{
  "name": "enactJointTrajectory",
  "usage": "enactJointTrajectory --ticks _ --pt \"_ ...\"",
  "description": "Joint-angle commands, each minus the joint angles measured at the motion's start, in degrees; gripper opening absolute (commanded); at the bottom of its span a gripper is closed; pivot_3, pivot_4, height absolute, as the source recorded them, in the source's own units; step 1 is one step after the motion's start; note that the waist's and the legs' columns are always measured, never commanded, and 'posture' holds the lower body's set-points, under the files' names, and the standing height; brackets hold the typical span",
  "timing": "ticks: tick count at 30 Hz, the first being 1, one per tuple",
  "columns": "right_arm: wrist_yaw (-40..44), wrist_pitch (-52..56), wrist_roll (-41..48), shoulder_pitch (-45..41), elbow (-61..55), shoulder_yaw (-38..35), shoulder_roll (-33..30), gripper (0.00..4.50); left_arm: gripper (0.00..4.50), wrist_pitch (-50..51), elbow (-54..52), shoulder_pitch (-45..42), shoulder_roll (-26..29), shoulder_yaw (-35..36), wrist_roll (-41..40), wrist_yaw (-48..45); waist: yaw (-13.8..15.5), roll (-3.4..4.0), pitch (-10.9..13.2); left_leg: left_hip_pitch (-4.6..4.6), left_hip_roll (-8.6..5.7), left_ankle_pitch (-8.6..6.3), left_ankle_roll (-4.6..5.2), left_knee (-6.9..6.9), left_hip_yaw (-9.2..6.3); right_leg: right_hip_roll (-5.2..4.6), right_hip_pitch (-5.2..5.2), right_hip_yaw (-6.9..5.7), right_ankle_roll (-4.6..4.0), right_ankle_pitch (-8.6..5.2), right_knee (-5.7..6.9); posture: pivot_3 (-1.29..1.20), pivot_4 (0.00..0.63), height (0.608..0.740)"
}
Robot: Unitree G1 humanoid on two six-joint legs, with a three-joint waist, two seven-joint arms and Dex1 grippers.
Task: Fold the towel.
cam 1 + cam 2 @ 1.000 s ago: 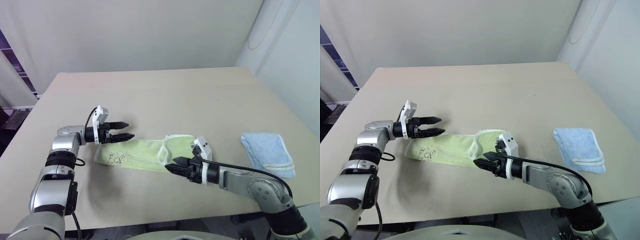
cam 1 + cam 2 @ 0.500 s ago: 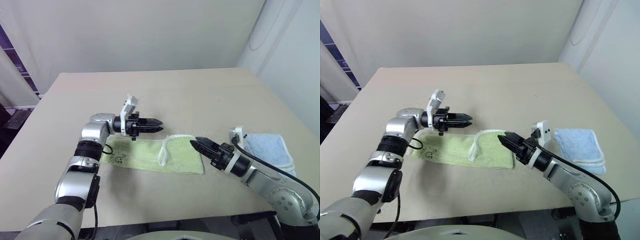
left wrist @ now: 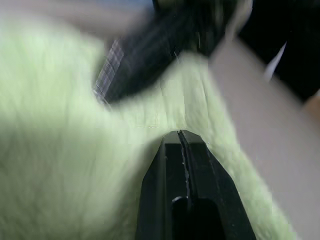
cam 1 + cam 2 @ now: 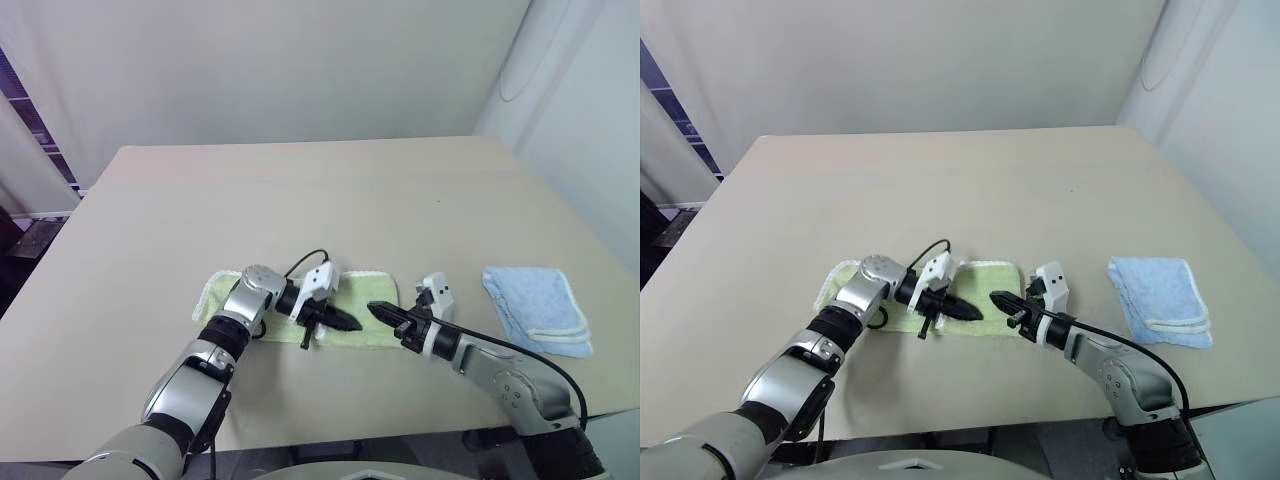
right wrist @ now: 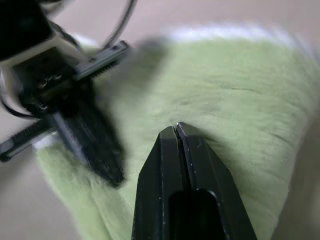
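Two hands closed | left hand (image 4: 345, 323) and right hand (image 4: 380, 310) tips over green towel (image 4: 372, 290) on table (image 4: 300, 190) | grip on cloth unclear | towel's middle hidden by left arm | blue towel (image 4: 535, 305) apart

Wide beige table (image 4: 330, 190) with matte, bare top. Lying flat on it near the front edge, at about 6 o'clock of the tabletop: light green towel (image 4: 368, 300), with white corded edging. Well apart, at about 4 o'clock: smaller light blue folded towel (image 4: 535, 307), also resting directly on the surface.
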Motion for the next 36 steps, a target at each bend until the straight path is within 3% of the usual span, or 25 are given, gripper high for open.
enactJointTrajectory --ticks 1,4,6,8,10,20,28,36 --pt "0.25 -1.43 -3.63 -1.00 2.97 0.37 0.64 0.04 0.00 -0.42 2.87 -0.80 -0.95 1.02 0.55 2.67 0.03 0.01 -0.04 0.11 0.00 0.00 0.00 0.00 0.00 -0.02 0.12 0.00 0.00 0.00 0.00 0.00 0.000 0.740" --pt "1.39 -1.48 -4.02 -1.21 2.86 -0.35 0.91 0.04 0.00 0.95 1.96 -1.13 -1.11 2.56 -1.43 1.86 -0.02 0.02 -0.03 0.88 -0.01 -0.01 0.00 -0.02 -0.02 -0.08 0.92 -0.02 -0.04 -0.04 -0.15 0.00 0.000 0.740" --pt "1.95 -1.21 -3.70 -1.32 1.90 -1.11 0.81 0.04 0.00 9.10 -1.72 -1.66 -0.65 5.06 -6.19 -1.25 -0.12 0.01 -0.03 0.87 -0.03 0.01 0.03 -0.01 -0.01 -0.13 0.91 -0.01 -0.19 -0.12 -0.19 0.00 0.000 0.740" --pt "2.79 -0.73 -2.63 -1.29 0.61 -2.15 0.56 0.00 0.36 15.79 -5.40 -2.38 0.91 7.13 -9.33 -2.76 -0.25 0.04 -0.01 0.84 -0.04 0.09 0.16 -0.01 -0.01 -0.13 0.86 -0.01 -0.20 -0.10 -0.19 0.00 0.000 0.740" --pt "3.37 -0.14 -1.28 -1.27 -1.10 -3.23 0.53 0.00 0.88 19.09 -8.64 -2.37 3.57 8.15 -10.58 -3.97 -0.39 0.05 0.00 0.80 -0.03 0.09 0.17 -0.01 -0.05 -0.13 0.82 0.00 -0.06 -0.02 -0.17 0.00 0.000 0.740" --pt "0.77 8.55 7.20 -6.36 -7.40 -7.60 3.12 0.00 4.47 42.95 -20.45 -0.33 22.34 18.27 -20.40 -3.04 -1.60 0.18 0.09 0.75 -0.02 0.09 0.16 -0.18 -0.18 -0.22 0.70 -0.02 -0.04 0.00 -0.11 0.00 0.000 0.740" --pt "-0.28 11.36 7.61 -9.61 -6.30 -6.38 5.44 0.00 4.47 60.15 -31.00 12.18 34.54 24.03 -26.09 3.50 -1.47 0.27 0.17 0.64 -0.03 0.08 0.15 -0.28 -0.17 -0.39 0.55 0.00 -0.06 -0.02 -0.12 0.00 0.000 0.740" --pt "0.10 13.51 8.26 -12.42 -3.83 -5.99 7.38 0.00 4.47 73.23 -28.42 14.18 42.67 26.21 -28.94 8.39 -1.69 0.38 0.27 0.60 -0.06 0.07 0.11 -0.32 -0.12 -0.55 0.28 0.03 -0.31 -0.13 -0.16 0.00 0.000 0.740"
